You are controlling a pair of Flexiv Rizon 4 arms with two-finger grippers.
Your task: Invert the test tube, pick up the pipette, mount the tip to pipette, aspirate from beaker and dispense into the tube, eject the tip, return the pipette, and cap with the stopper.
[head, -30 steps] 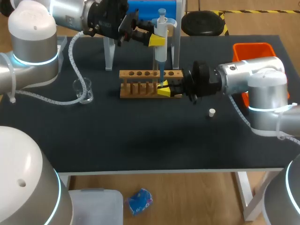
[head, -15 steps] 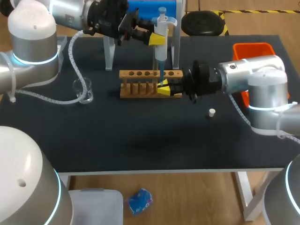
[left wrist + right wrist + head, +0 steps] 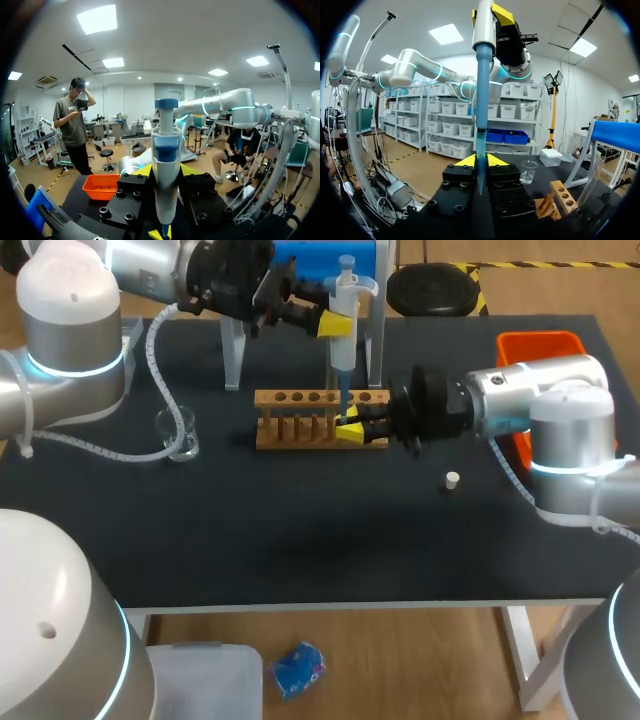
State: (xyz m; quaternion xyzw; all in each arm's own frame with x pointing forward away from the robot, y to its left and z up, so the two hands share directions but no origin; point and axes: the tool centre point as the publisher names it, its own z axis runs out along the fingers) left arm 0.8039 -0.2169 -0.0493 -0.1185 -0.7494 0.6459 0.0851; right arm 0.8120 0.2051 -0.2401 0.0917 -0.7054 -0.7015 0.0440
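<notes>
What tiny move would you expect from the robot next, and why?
Probably open the right gripper, gently. The left fingers hold the pipette upright, and its blue tip reaches down to the right gripper at the wooden rack.

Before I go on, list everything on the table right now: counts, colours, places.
pipette: one, white and blue, upright above the rack, in the left end effector
pipette tip: one, blue, on the pipette, pointing down at the right end effector
test tube rack: one, wooden, mid-table
beaker: one, clear, left of the rack
stopper: one, white, right of the rack, nearer the front edge
bin: one, orange, far right
pipette stand: one, white with blue panel, behind the rack
table: one, black
left end effector: shut on the pipette
right end effector: at the rack's right end
</notes>
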